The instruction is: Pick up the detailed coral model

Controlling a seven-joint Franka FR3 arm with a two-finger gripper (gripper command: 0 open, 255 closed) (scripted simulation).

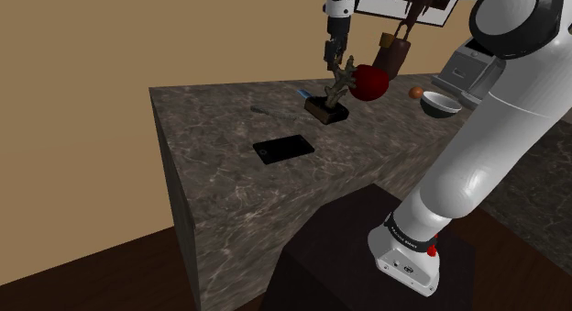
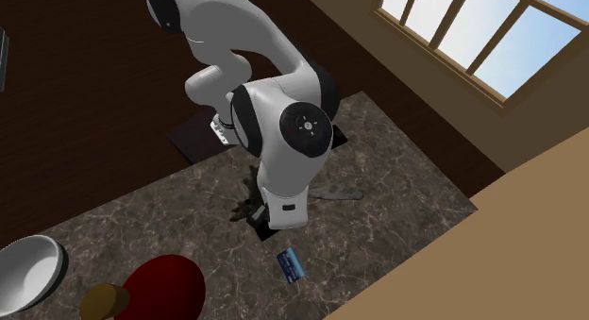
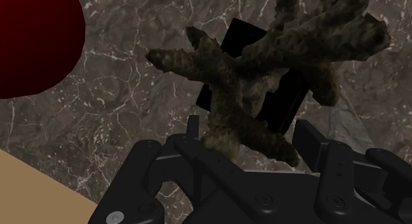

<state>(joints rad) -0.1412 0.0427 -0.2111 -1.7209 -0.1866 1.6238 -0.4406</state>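
Coral model upright, branches toward hand

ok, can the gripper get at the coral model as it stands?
Likely yes: the gripper straddles the coral model with open fingers; the red ball sits off to one side, not blocking.

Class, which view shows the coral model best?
The wrist view: the coral model shows its branches close up by the gripper. The shoulder view shows it small and far; in the second exterior view the arm hides most of it.
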